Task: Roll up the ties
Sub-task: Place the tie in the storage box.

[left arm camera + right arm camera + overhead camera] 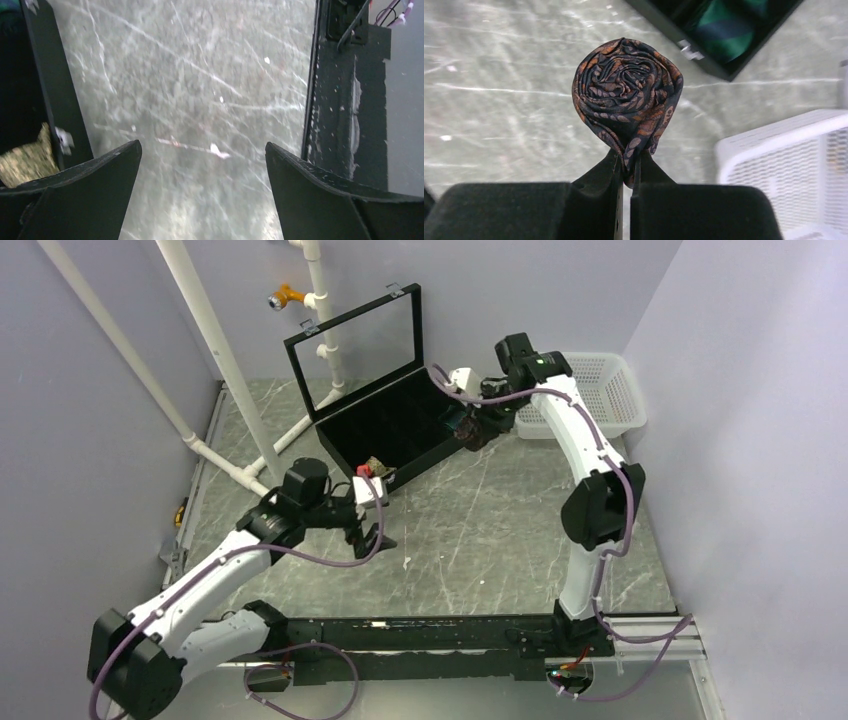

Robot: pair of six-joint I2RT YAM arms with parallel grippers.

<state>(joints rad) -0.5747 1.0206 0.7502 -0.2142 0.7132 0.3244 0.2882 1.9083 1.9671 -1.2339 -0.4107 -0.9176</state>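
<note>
Brown rolled tie (626, 95) pinched in right jaws | left jaws wide, empty | white basket (784, 170) near

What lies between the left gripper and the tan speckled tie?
A wall of the black box stands between the left gripper, jaws open, and the tan speckled tie inside; the left wrist view shows it.
</note>
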